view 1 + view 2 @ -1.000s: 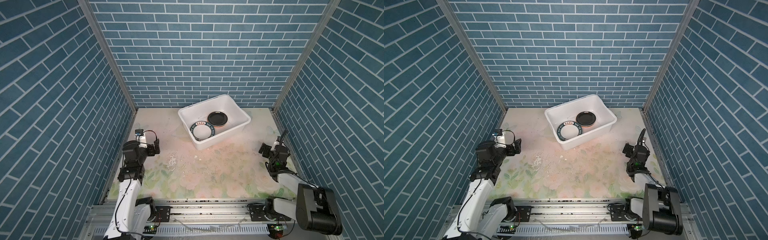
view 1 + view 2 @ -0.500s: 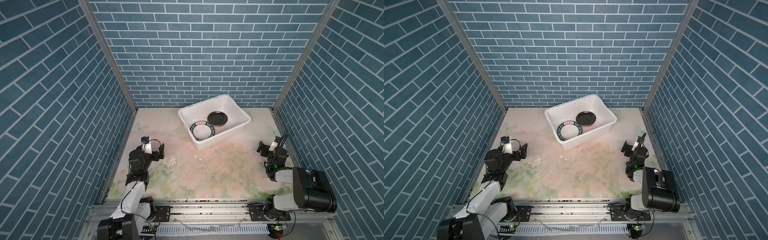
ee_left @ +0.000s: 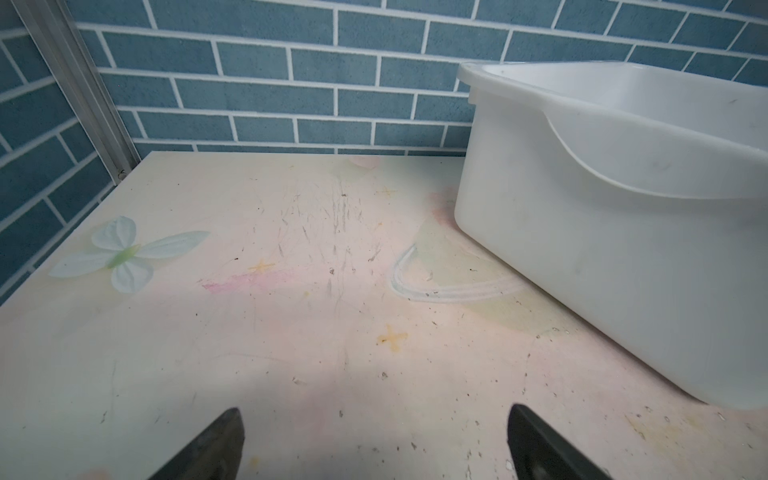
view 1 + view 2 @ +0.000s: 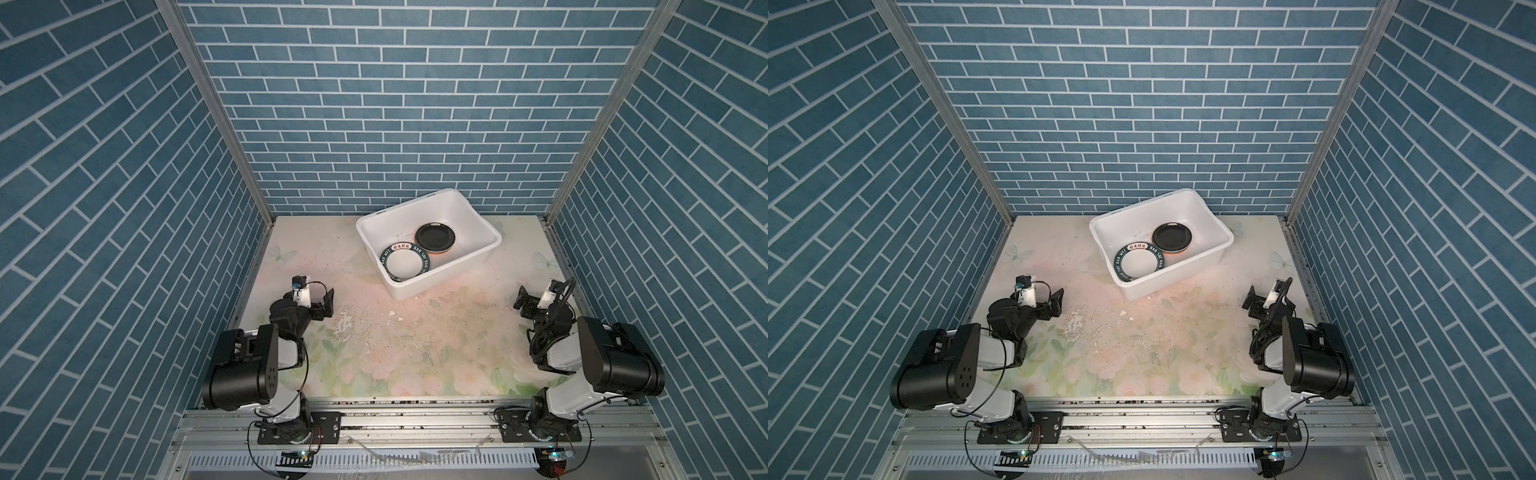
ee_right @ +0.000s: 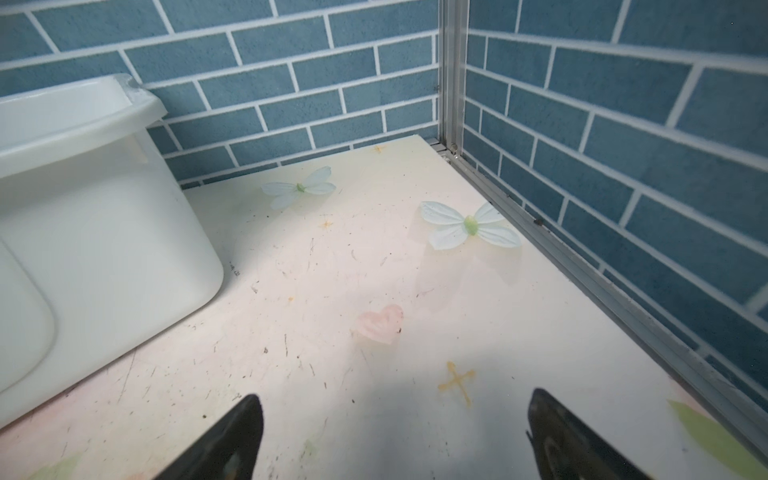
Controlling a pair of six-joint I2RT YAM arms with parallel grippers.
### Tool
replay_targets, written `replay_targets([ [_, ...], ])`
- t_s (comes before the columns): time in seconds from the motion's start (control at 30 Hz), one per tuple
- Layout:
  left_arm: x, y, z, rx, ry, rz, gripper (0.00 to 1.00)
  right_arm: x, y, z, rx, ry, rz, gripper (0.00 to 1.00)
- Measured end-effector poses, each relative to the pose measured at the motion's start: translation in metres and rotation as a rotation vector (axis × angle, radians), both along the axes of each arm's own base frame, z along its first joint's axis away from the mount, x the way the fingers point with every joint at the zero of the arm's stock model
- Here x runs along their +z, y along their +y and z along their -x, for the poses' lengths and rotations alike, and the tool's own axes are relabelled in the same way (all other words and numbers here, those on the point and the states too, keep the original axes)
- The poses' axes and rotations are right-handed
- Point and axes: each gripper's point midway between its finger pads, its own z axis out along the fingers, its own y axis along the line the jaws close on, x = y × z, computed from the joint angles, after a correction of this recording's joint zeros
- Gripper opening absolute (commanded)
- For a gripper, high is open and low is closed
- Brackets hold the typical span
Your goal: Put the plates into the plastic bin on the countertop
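1. The left gripper (image 3: 376, 419) is spread wide and empty above the countertop (image 4: 415, 357).
2. The right gripper (image 5: 395, 405) is likewise released and empty.
3. 2 plates show, the black plate (image 4: 435, 237) and the lettered plate (image 4: 405, 264), both inside the plastic bin (image 4: 440, 279).

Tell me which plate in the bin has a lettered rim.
The white plate, at the near end of the bin; the black plate behind it shows no lettering.

blu brick walls (image 4: 374, 104) | gry metal rail (image 4: 415, 419) frnt | wht debris (image 4: 345, 323) scattered
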Motion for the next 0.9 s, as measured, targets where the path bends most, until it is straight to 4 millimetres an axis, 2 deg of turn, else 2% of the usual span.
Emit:
replay_targets([
  [0.13, 0.012, -0.008, -0.02, -0.029, -0.02, -0.03, 1.0, 0.009, 0.005, -0.02, 0.041, 0.008, -0.009, 0.99],
  [0.2, 0.016, -0.011, -0.021, -0.035, -0.037, -0.041, 1.0, 0.012, 0.007, -0.024, 0.055, 0.011, -0.013, 0.99],
  [0.5, 0.005, -0.007, -0.021, -0.008, 0.011, -0.052, 1.0, -0.004, 0.015, -0.02, 0.1, 0.084, -0.032, 0.99],
  [0.9, 0.003, -0.006, -0.02, -0.003, 0.023, -0.053, 1.0, -0.009, 0.023, -0.022, 0.149, 0.117, -0.031, 0.99],
])
